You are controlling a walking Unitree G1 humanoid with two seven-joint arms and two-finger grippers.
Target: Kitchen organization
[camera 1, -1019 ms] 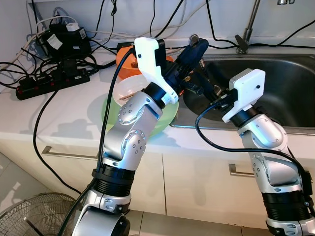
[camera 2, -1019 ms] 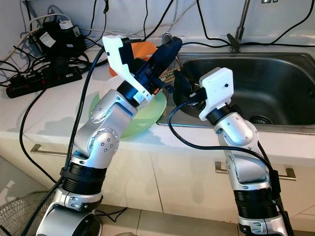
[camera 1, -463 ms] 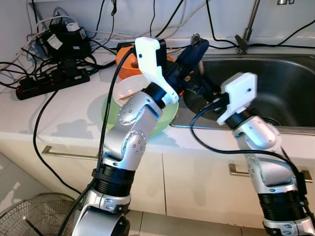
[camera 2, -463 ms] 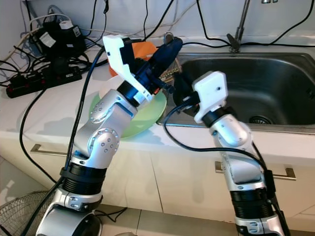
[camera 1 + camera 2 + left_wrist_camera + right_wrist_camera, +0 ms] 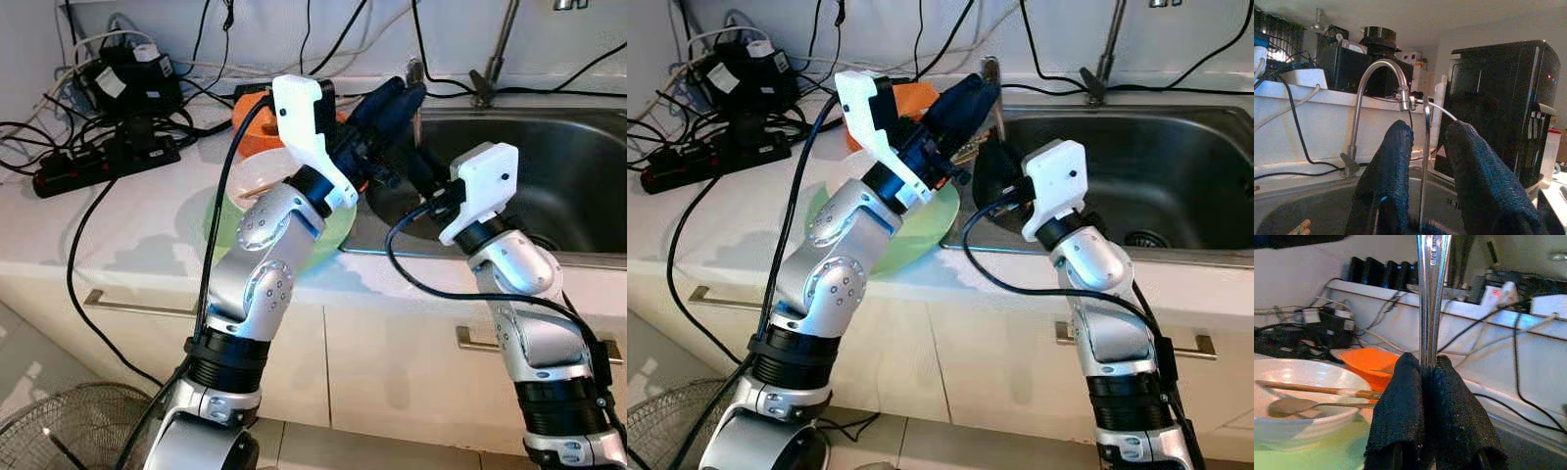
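Observation:
A long metal utensil (image 5: pixel 990 76) stands upright over the sink's left edge. My right gripper (image 5: pixel 1422 363) is shut on its handle (image 5: pixel 1431 293), low down at the sink's rim (image 5: pixel 423 174). My left gripper (image 5: pixel 1430 131) reaches in from the counter side, and its fingers (image 5: pixel 397 96) stand open on either side of the thin handle (image 5: pixel 1424 161) without pressing it. Behind the left arm a white bowl (image 5: pixel 1298 382) holding a wooden stick and a spoon sits in a green bowl (image 5: pixel 333 233). An orange bowl (image 5: pixel 1369 363) lies beyond them.
The steel sink (image 5: pixel 558 157) with its faucet (image 5: pixel 495 54) lies to the right. A power strip (image 5: pixel 98 162), plugs and tangled cables crowd the counter's back left. A floor fan (image 5: pixel 69 431) stands at the lower left, before the cabinet doors.
The utensil's top has swung right and stands more upright. My left gripper stayed in place. My right arm shifted left, then back right.

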